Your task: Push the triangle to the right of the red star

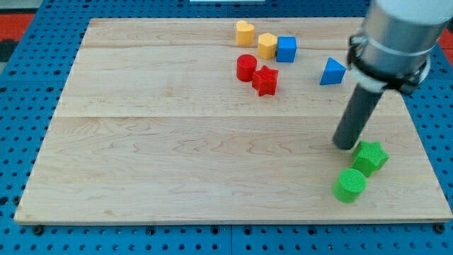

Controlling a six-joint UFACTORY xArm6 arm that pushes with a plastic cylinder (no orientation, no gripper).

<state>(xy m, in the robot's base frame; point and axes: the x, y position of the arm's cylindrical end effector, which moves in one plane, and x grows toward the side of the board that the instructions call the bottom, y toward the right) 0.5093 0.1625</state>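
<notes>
On the wooden board, my tip touches the green star, arm cropped above.

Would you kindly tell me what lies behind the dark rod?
Only bare board shows around the rod, with my tip just left of the green star. Whatever the rod covers cannot be seen.

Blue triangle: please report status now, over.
My tip low right, beside green star. Blue triangle already right of red star, apart. Nothing between.
</notes>
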